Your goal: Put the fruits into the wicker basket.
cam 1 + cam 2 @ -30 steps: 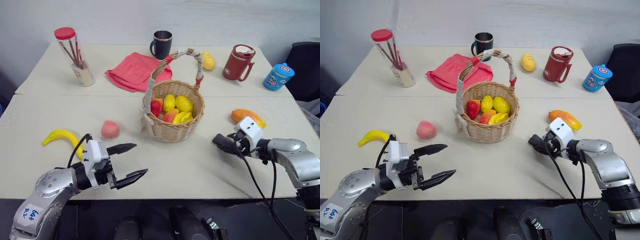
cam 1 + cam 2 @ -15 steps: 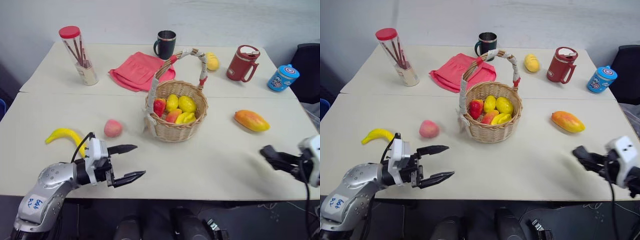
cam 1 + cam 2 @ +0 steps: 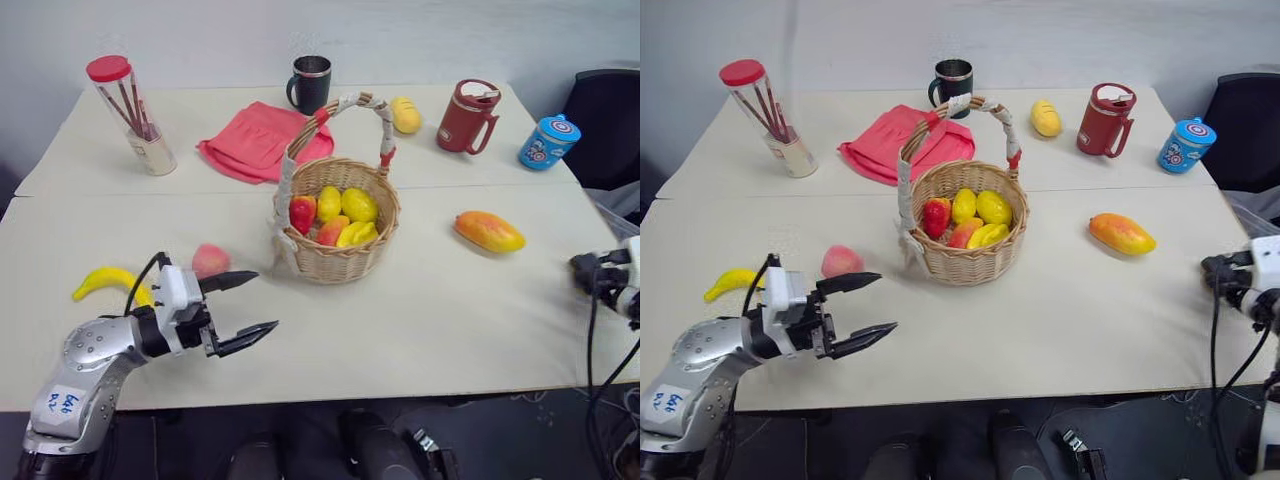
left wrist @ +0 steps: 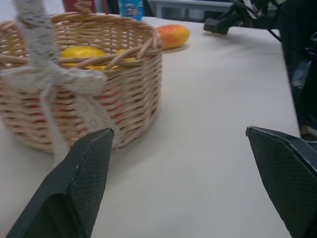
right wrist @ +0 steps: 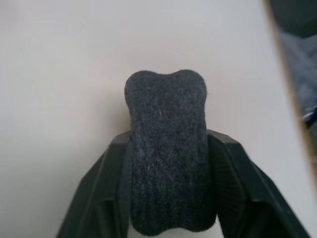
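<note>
Fruits already fill the wicker basket at mid-table, while the peach and banana lie to its left and the mango to its right. The left gripper hovers empty, fingers spread wide, just by the peach. The right gripper, at the table's right edge, clamps a flat black block.

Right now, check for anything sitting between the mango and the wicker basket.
Nothing visible does. The mango lies to the right of the wicker basket, with bare tabletop between them. The mugs and the cloth stand farther back, off that line.
</note>
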You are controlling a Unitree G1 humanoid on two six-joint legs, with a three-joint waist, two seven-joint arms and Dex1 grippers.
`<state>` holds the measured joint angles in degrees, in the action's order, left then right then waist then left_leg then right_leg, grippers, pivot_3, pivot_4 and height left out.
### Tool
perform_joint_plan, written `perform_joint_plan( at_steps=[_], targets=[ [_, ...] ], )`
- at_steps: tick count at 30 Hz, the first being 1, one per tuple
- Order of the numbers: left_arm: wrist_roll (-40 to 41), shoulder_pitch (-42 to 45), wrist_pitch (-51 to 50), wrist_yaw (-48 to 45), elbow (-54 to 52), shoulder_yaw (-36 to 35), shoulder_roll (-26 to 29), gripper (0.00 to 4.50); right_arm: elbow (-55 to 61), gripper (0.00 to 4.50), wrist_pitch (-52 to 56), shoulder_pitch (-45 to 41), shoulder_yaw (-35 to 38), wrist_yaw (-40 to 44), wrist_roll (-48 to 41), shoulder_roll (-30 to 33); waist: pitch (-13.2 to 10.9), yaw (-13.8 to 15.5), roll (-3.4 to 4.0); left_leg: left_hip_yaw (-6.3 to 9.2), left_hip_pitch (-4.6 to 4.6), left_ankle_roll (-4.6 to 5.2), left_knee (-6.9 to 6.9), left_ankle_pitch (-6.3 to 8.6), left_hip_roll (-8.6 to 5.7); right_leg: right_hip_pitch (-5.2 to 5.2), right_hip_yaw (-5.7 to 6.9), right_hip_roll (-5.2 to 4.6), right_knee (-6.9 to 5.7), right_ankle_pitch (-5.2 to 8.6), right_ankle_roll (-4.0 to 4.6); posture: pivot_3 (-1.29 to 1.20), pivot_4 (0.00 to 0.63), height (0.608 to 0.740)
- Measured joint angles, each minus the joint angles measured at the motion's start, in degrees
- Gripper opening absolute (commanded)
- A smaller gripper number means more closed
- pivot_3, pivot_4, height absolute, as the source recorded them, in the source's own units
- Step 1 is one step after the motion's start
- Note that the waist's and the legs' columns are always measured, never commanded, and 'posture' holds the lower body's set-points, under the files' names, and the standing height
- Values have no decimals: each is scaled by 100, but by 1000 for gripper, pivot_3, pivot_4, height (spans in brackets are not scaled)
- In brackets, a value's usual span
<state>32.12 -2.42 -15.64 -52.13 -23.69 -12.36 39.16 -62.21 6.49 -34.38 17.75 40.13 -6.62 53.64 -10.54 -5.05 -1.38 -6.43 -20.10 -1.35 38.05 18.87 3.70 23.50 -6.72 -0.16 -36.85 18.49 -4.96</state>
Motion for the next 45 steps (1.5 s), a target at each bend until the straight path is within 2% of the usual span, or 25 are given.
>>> perform_joint_plan(
  at_steps=[3,4,7,10,13,16,20,25,30,34,38,42,45],
  targets=[
    [-19,-162,4,6,-1,-147,28,4500,-217,4244,-585,9,1,78,10,-1,-1,-9,1,-26,1,10,5,2,-8,1,2,-7,0,-6,-12,0,150,740],
    [-21,-220,4,8,0,-199,27,4500,-217,4465,-889,51,6,77,11,-2,-3,-12,3,-30,3,12,6,3,-9,1,2,-7,-1,-9,-16,0,150,740],
    [-24,-507,-11,7,-22,-382,96,4500,104,4465,-2066,240,269,410,-291,-115,-3,-40,3,-31,9,14,5,4,-6,-1,3,-3,0,-12,-22,0,150,740],
    [-2,-1090,-55,37,-135,-918,130,4500,1080,4465,-2854,746,393,1109,-763,-356,-4,-116,1,-20,8,7,-2,7,6,-1,1,2,1,-11,-21,0,150,740],
    [30,-1836,45,157,-154,-1746,-136,4500,2974,4465,-2329,1814,322,1982,-1689,-809,-4,-141,-1,-3,1,-3,-6,14,19,1,-5,5,2,-6,-14,0,150,740],
    [107,-2515,232,347,-47,-2544,-629,4500,4957,4465,-1649,2970,-344,2854,-2304,-991,-4,-111,1,20,-3,28,-5,36,17,-4,15,-5,-1,3,-8,0,150,740],
    [373,-3220,319,670,-10,-3444,-1311,4500,6460,4465,-1648,3489,-967,3203,-2525,-1529,-2,-111,-33,30,1,54,3,48,-1,-18,29,-26,-4,1,-10,0,150,740],
    [254,-3803,244,1225,491,-4043,-1578,4500,6924,4465,-1977,3431,-1494,3105,-2519,-2443,16,-88,-83,43,0,57,6,49,-9,-20,43,-32,-2,8,6,0,150,740],
    [653,-3871,-713,2041,660,-4568,-1448,4500,6877,4465,-2090,3155,-1751,3480,-2481,-2452,35,22,-122,53,-3,58,4,53,-6,-15,58,-36,-2,15,19,0,150,740],
    [1693,-3392,-1995,2976,189,-4624,-993,4500,6799,4465,-2101,2990,-1791,3524,-2414,-2457,39,96,-128,93,-3,49,7,47,-6,-28,93,-50,-8,18,27,0,150,740],
    [2857,-1812,-3358,4536,-98,-4166,-133,4500,6641,4465,-2130,2813,-1846,3472,-2298,-2510,36,196,-112,117,3,29,7,31,-6,-38,115,-50,-27,15,40,0,150,740],
    [3077,-608,-4302,5709,5,-3286,167,4500,6619,4465,-2154,2703,-1958,3380,-2187,-2584,35,139,-102,103,-3,13,2,31,0,-19,117,-38,-36,16,42,0,150,740],
    [2861,92,-4667,6205,432,-2654,153,4500,6628,4465,-2154,2630,-2004,3288,-2148,-2676,35,111,-102,99,-11,-37,2,2,4,2,139,-37,-50,21,50,0,150,740]
  ],
)
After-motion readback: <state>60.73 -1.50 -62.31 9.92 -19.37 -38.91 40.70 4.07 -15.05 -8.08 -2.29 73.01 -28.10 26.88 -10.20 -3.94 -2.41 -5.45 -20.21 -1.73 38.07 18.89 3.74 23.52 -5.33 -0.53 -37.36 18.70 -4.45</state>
